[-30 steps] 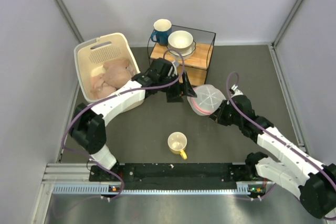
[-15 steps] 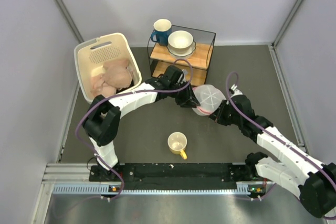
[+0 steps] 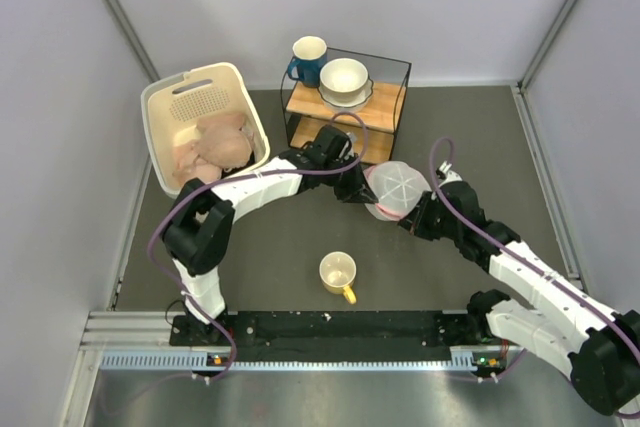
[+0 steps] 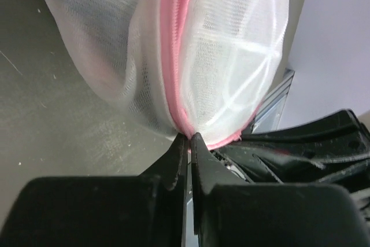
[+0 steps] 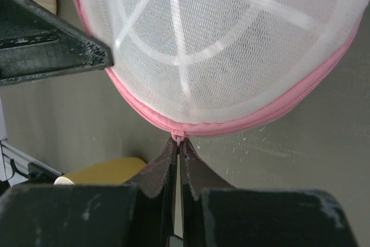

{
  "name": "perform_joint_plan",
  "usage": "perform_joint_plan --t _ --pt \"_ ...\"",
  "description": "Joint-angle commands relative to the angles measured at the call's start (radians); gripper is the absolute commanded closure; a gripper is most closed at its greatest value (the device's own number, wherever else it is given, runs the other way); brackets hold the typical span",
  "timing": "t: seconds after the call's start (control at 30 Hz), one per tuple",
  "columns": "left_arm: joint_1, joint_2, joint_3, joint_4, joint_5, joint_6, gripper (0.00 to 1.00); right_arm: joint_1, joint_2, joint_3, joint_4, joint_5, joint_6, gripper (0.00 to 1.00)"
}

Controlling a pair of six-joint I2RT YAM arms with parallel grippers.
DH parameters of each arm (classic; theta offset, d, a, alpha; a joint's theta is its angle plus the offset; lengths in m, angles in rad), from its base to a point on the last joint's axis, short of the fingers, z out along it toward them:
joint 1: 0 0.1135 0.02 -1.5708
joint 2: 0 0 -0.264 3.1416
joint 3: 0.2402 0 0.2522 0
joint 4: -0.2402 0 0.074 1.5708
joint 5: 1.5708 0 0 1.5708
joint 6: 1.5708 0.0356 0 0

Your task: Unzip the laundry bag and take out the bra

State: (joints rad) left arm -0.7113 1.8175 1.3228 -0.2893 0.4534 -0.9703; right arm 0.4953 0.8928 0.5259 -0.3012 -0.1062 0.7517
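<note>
Only up close: right gripper (image 5: 177, 143) pinches laundry bag (image 5: 231, 56) zip pull (image 5: 178, 136).

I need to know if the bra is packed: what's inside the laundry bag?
Through the laundry bag mesh only a faint pink tinge shows; the zip is closed and the mesh blurs any garment shape.

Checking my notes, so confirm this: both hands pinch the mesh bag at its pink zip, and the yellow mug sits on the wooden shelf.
The yellow mug is on the table, not the shelf, as the top view shows. Left hand and right hand do pinch the mesh bag at its pink zip.
</note>
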Motion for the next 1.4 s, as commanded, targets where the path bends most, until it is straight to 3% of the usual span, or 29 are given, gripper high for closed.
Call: perform_joint_plan --t 0.0,0.3,0.77,0.9,1.17,1.37 --pt "0.021 0.019 0.036 0.018 -0.004 0.028 1.00 0.012 -0.020 0.048 -0.016 0.019 -0.029 1.00" --pt "0.075 -0.063 0.068 -0.074 0.013 0.145 1.00 -0.020 -0.080 0.009 -0.104 0.082 -0.115 1.00" --pt "0.107 0.059 0.323 -0.188 0.011 0.245 1.00 0.037 -0.189 0.077 -0.236 0.028 -0.052 1.00" --pt "0.133 0.023 0.326 -0.238 0.034 0.317 1.00 0.031 -0.184 0.086 -0.266 0.134 -0.123 1.00" --pt "0.150 0.020 0.351 -0.321 0.084 0.470 1.00 -0.055 -0.097 0.077 -0.230 0.123 -0.252 1.00" --pt "0.180 0.045 0.354 -0.347 0.080 0.525 1.00 -0.078 -0.117 0.069 -0.233 0.116 -0.285 1.00"
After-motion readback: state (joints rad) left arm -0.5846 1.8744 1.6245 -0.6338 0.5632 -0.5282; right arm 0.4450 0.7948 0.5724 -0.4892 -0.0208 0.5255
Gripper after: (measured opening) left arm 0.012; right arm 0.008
